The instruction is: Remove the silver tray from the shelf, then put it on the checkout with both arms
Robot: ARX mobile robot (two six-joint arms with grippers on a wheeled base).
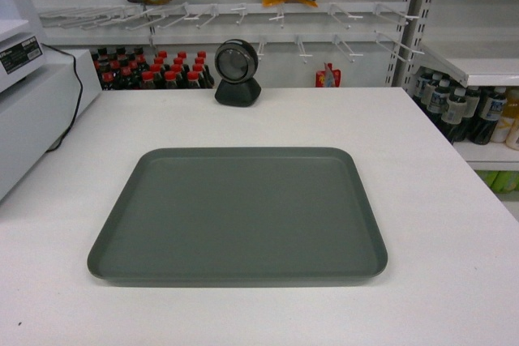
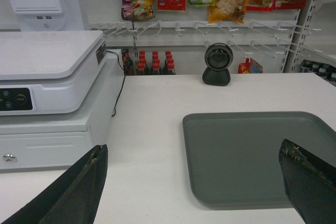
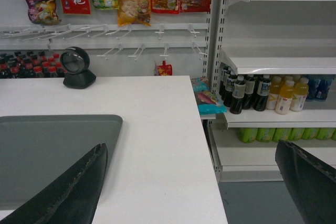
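Both pincers, left pincer (image 2: pixel 191 182) and right pincer (image 3: pixel 194 182), are wide open and hold nothing. Flat on the white table (image 1: pixel 438 200) lies the silver tray (image 1: pixel 239 212), near the black scanner (image 1: pixel 237 73).

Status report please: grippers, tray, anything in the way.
Left gripper open, empty. Right gripper open, empty. Silver tray flat on checkout, released. Scanner behind tray, apart from it; nothing in the way.
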